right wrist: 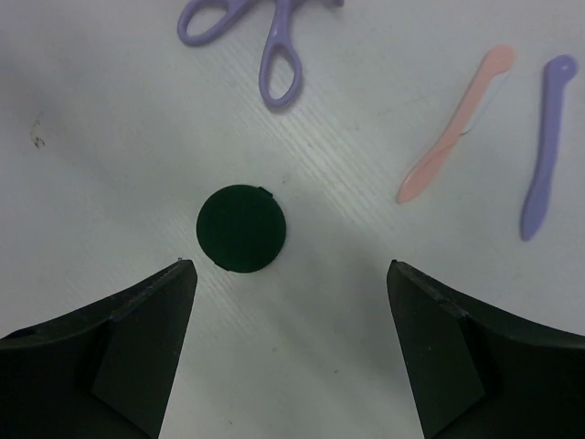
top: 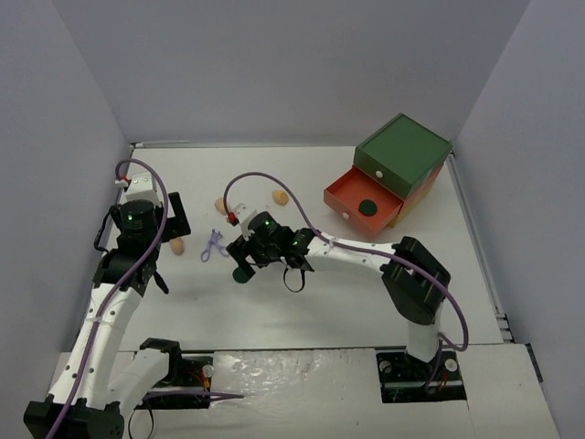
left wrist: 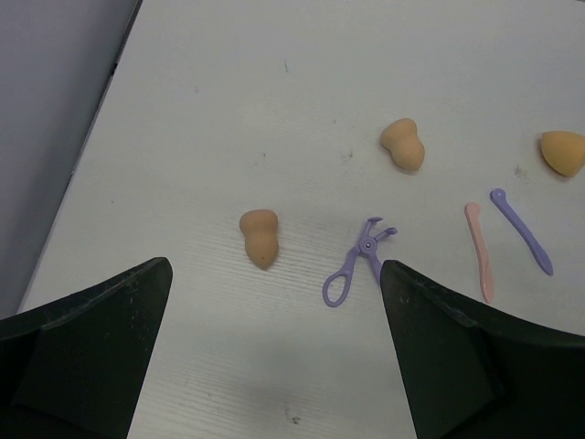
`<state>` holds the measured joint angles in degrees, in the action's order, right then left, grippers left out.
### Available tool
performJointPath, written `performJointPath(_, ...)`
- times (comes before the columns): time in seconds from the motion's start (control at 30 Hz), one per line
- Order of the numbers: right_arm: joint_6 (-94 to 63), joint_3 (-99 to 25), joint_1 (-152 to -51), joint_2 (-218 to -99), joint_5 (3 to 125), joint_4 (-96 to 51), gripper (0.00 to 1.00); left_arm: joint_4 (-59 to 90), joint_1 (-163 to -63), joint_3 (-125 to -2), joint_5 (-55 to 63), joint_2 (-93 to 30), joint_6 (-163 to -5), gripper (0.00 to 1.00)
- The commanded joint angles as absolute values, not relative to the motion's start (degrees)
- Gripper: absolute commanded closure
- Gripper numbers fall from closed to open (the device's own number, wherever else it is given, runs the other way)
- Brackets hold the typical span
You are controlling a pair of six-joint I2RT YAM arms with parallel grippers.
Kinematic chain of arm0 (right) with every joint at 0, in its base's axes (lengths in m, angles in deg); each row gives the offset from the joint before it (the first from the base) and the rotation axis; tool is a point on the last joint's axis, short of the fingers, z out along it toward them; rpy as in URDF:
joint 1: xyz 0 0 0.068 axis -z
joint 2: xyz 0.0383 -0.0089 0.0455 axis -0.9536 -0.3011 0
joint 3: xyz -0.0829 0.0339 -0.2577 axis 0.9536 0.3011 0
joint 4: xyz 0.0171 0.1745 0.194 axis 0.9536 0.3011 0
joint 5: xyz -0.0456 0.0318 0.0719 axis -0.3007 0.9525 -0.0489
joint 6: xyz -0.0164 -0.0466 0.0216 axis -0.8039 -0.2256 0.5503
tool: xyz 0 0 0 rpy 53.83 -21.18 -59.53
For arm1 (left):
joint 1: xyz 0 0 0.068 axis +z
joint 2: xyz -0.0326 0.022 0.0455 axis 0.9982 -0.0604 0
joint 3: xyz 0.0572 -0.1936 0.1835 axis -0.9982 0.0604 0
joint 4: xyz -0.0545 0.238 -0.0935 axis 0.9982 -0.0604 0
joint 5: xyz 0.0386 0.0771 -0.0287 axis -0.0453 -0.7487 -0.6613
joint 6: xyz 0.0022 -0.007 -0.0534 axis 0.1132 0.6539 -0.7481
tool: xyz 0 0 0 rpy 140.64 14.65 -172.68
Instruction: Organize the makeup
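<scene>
My left gripper (top: 139,272) (left wrist: 274,263) is open and empty, high above the table, facing a tan sponge (left wrist: 259,236) (top: 176,246) and the lilac scissor-like tool (left wrist: 356,265) (top: 214,245). Two more tan sponges (left wrist: 403,144) (left wrist: 562,151) lie farther back. My right gripper (top: 260,261) (right wrist: 291,267) is open and empty over a dark green disc (right wrist: 241,229) (top: 241,273), which lies flat just ahead of the fingertips, nearer the left one. A pink stick (right wrist: 457,123) and a lilac stick (right wrist: 544,146) lie side by side beyond it. Dark red or black sticks are out of view.
The green-red-yellow drawer chest (top: 393,174) stands at the back right with its red drawer pulled open; a second dark green disc (top: 367,207) lies in it. Grey walls close in the table on the left, back and right.
</scene>
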<state>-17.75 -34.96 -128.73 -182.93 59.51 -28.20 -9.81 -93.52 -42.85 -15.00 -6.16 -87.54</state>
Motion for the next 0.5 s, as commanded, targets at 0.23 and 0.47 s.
performJointPath(0.23, -15.68, -37.34, -134.19, -192.38, 56.74, -38.28, 0.21, -6.45, -92.86, -45.0, -16.61, -5.44, -87.47, 0.03)
performJointPath(0.47, -15.96, -37.08, -134.88, -195.96, 55.09, -39.44, 0.22, -6.52, -92.78, -45.09, -16.43, -5.35, -87.47, 0.03)
